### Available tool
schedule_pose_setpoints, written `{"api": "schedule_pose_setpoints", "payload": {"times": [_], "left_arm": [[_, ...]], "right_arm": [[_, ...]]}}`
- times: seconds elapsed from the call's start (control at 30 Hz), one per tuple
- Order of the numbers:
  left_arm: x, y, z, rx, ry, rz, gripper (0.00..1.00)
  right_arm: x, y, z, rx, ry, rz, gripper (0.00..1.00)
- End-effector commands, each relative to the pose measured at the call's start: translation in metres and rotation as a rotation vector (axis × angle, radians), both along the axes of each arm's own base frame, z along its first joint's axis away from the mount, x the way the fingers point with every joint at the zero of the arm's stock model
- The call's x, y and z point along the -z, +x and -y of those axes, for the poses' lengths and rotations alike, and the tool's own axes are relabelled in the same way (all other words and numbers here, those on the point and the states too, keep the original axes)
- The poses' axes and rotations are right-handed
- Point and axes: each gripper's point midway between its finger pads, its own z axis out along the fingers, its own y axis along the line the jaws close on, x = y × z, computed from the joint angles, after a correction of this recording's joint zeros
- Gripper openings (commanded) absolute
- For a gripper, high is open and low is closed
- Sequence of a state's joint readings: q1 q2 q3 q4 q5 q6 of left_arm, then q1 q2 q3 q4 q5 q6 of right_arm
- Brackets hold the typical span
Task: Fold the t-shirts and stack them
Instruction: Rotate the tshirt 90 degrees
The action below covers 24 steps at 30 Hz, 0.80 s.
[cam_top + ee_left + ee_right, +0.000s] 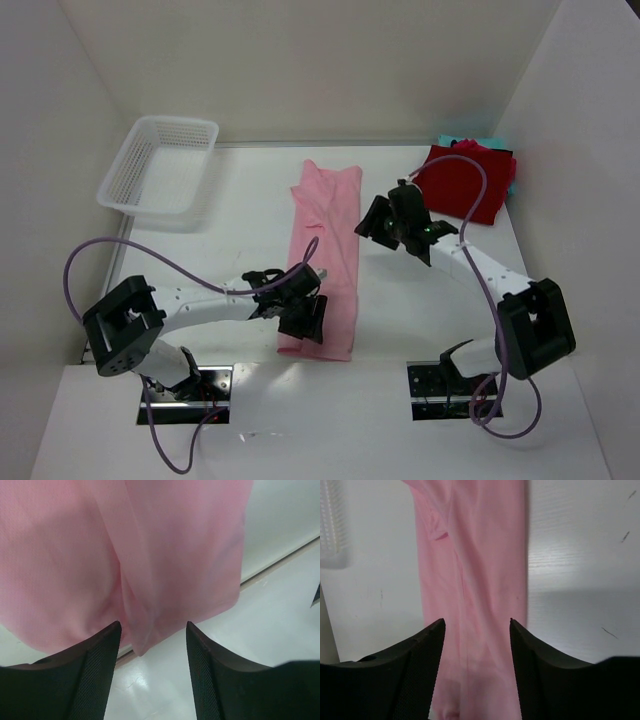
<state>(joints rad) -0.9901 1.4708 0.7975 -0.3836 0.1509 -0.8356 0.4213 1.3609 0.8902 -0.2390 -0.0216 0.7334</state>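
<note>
Right now the light pink short-sleeved t-shirt [325, 260] lies folded into a long strip on the white tabletop [240, 200]. The left gripper [152, 630] sits at its near left edge, jaws parted, nothing between them. The right gripper [476, 625] hangs by the strip's far right side, jaws also apart; whether it touches cloth I can't quite tell. A dark red folded shirt [460, 185] rests on a teal one [455, 140] in the far right corner.

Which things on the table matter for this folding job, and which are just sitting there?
For the job: pink t-shirt; dark red folded t-shirt; teal t-shirt showing beneath the red one.
Lying about: white mesh basket.
</note>
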Motion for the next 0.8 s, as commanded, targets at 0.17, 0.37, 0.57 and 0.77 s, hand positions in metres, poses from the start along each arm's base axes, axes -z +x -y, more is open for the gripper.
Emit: {"api": "schedule_pose_setpoints", "payload": {"times": [0.17,0.37,0.57,0.77], "left_arm": [[-0.020,0.014,0.025,0.070,-0.069,0.065,0.64],[-0.005,0.012,0.024,0.084,-0.039,0.038,0.53],[0.000,0.008,0.024,0.112,-0.034,0.022,0.47],[0.003,0.010,0.029,0.133,-0.036,0.023,0.40]], "right_arm": [[-0.013,0.067,-0.026,-0.030,-0.038,0.096,0.37],[0.017,0.091,-0.029,-0.016,-0.095,0.060,0.31],[0.028,0.120,-0.037,-0.020,-0.137,0.055,0.24],[0.048,0.139,-0.044,-0.022,-0.168,0.020,0.06]]}}
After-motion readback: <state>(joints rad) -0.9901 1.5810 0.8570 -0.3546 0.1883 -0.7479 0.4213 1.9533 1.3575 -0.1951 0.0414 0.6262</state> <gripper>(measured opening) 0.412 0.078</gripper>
